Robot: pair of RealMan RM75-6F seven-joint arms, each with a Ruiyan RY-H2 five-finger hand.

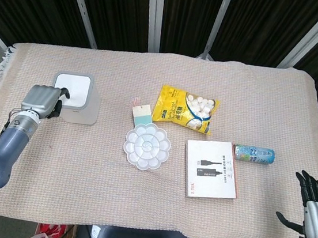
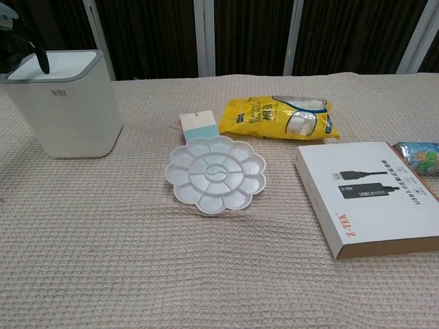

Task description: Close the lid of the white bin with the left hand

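Observation:
The white bin stands at the table's left, and its flat white lid lies level with the grey rim. In the chest view the bin shows the same lid down. My left hand sits against the bin's left side with its fingers curled in, the dark fingertips at the lid's left edge. The chest view catches only those dark fingers at the top left corner. My right hand hangs past the table's front right corner, fingers spread, holding nothing.
A white flower-shaped palette lies mid-table with a small blue-and-cream card behind it. A yellow snack bag, a white cable box and a lying can sit to the right.

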